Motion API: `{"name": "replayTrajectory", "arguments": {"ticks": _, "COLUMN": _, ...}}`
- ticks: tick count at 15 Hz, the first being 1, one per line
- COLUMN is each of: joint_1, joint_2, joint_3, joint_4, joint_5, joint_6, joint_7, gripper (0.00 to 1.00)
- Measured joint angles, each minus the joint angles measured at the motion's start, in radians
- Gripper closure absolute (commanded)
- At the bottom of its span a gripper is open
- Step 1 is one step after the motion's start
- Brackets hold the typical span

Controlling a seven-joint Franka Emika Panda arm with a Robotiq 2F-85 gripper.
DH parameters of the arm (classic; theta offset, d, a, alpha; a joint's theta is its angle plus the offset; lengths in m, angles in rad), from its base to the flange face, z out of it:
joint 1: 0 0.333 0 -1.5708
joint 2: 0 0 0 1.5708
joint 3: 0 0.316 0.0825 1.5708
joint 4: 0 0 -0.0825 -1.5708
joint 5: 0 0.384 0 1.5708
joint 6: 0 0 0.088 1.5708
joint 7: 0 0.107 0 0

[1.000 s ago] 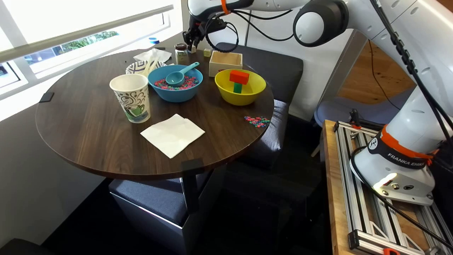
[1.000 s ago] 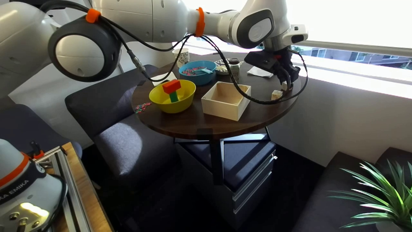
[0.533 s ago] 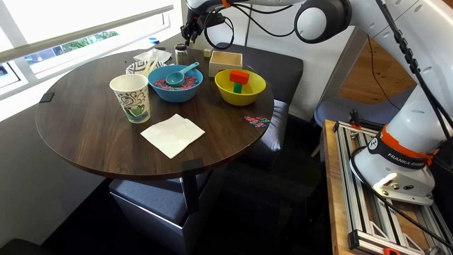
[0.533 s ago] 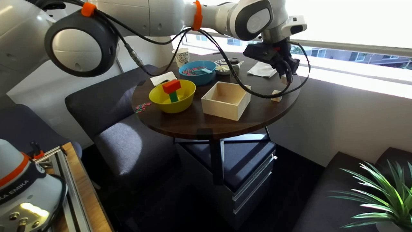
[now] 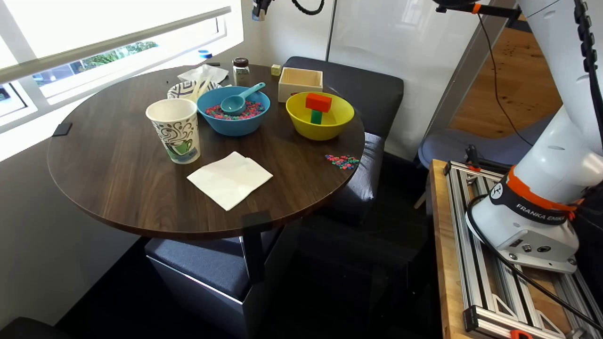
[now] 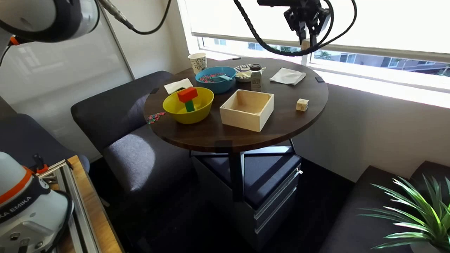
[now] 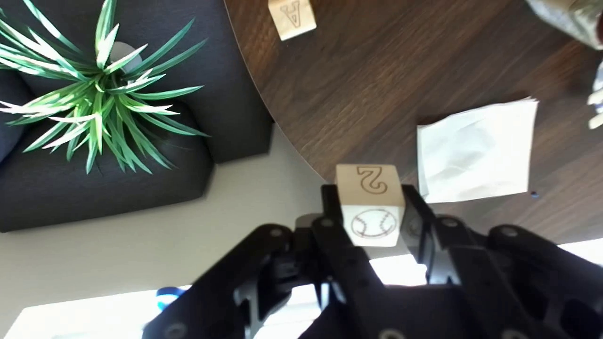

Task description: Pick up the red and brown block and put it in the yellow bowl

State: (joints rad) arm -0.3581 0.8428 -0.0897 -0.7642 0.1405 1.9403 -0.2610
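A small bright-red block (image 5: 318, 102) (image 6: 187, 94) rests across the top of a green block (image 5: 316, 117) in the yellow bowl (image 5: 316, 133) (image 6: 189, 118), in both exterior views. The bowl and the red block are out of the wrist view. My gripper (image 7: 370, 190) is shut on a pale wooden cube (image 7: 373, 226) marked with a 2 and a baseball. The gripper also shows in both exterior views (image 5: 260, 10) (image 6: 307, 37), high above the far part of the table by the window, away from the yellow bowl.
On the table (image 5: 122, 155) stand an open wooden box (image 6: 242, 121), a blue bowl (image 5: 233, 127) with a scoop, a paper cup (image 5: 176, 134) and a spice jar (image 6: 256, 80). Another wooden cube (image 6: 302, 104) (image 7: 293, 18) lies near the edge. A napkin (image 7: 476, 150) lies below the gripper's side.
My gripper has risen from just above the tabletop to high above it, carrying the wooden cube. The arm has lifted mostly out of both exterior views. The bowls and the red block have not moved.
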Motion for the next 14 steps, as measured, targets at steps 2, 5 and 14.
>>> {"name": "replayTrajectory", "arguments": {"ticks": 2, "joint_1": -0.023, "joint_2": -0.078, "joint_3": 0.018, "joint_4": -0.071, "joint_5": 0.029, "joint_6": -0.065, "joint_7": -0.052, "gripper": 0.91}}
{"name": "replayTrajectory", "arguments": {"ticks": 5, "joint_1": -0.046, "joint_2": -0.187, "joint_3": 0.033, "joint_4": -0.191, "joint_5": 0.068, "joint_6": -0.135, "joint_7": -0.098, "gripper": 0.91}}
{"name": "replayTrajectory", "arguments": {"ticks": 14, "joint_1": -0.098, "joint_2": -0.382, "joint_3": 0.063, "joint_4": -0.426, "joint_5": 0.197, "joint_6": -0.161, "joint_7": -0.172, "gripper": 0.91}}
